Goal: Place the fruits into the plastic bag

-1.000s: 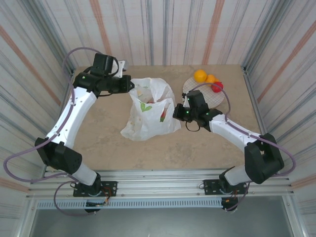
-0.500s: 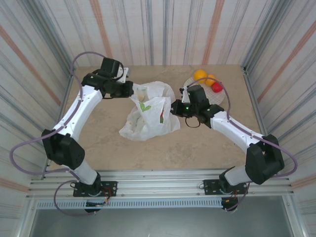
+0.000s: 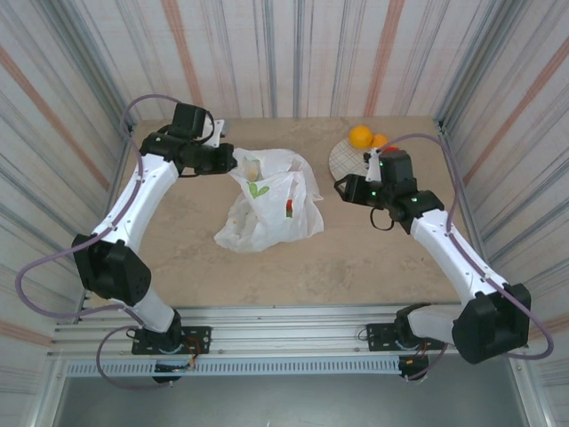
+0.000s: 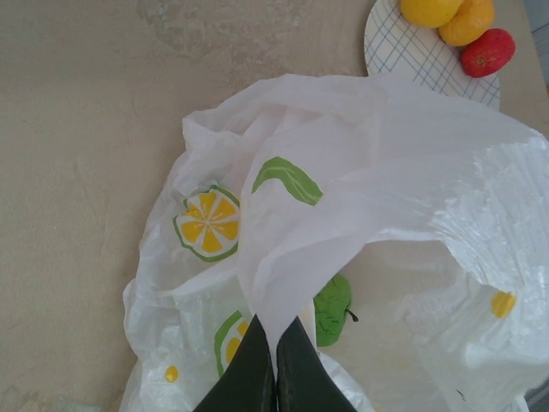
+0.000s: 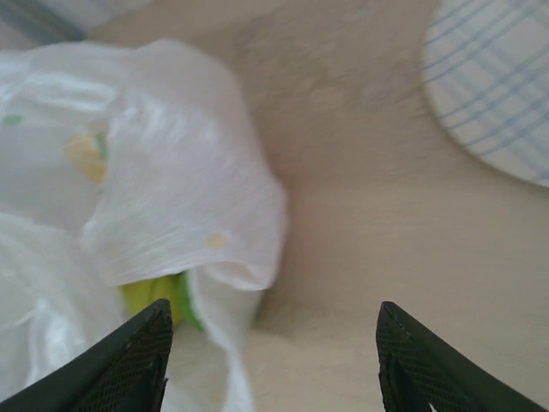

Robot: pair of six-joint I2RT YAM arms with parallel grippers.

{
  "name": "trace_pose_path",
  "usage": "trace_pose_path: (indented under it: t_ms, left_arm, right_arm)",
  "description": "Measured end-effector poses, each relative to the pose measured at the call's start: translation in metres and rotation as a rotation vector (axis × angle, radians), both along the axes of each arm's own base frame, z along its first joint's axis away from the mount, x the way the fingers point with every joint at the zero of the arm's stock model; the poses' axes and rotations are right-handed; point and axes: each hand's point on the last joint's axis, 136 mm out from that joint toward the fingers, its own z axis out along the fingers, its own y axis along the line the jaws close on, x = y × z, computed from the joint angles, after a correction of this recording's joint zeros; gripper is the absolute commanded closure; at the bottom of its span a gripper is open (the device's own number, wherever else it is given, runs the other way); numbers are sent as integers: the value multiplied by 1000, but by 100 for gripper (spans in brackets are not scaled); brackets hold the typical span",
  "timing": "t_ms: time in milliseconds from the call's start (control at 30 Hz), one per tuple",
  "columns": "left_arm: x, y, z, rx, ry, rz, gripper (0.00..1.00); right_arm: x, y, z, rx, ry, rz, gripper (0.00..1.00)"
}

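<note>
— At the bag's mouth, who holds what?
— Left claw (image 4: 274,330) is pinched together on the plastic bag (image 3: 267,209), mid-bench. Right claw (image 5: 274,343) stands apart, empty.
— Next?
— I'd go to the bag's right edge with the open right claw and close on it.

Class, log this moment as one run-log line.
left gripper: shut on plastic bag | right gripper: open, empty | plate: holds three fruits | green fruit: in bag
</note>
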Motion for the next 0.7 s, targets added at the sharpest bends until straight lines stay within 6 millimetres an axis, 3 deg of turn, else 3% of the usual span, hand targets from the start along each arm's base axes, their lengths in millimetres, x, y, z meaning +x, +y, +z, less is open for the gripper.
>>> trace_pose_path:
  t_ms: [67, 133, 233, 367, 433, 567, 700]
  left_arm:
    - [-1, -2, -1, -10, 4, -8, 100]
    - [-2, -4, 0, -21, 6, -17, 100]
    - [-1, -6, 1, -32, 1, -25, 100]
    - [-3, -8, -3, -36, 10, -31, 100]
    - [-3, -8, -4, -36, 13, -32, 100]
    - [-5, -12, -3, -46, 16, -44, 100]
    - [-6, -14, -3, -51, 18, -52, 100]
  right_arm:
    - [1, -8, -6, -29, 12, -20, 24]
    - [1, -2, -12, -32, 30, 1, 16]
    - [-5, 24, -27, -19, 58, 74, 10]
    - [-25, 58, -64, -9, 134, 166, 9]
    - [-29, 65, -82, -11, 175, 172, 17]
    - [-20, 74, -105, -5, 211, 163, 57]
    - [-8, 78, -102, 5, 201, 141, 87]
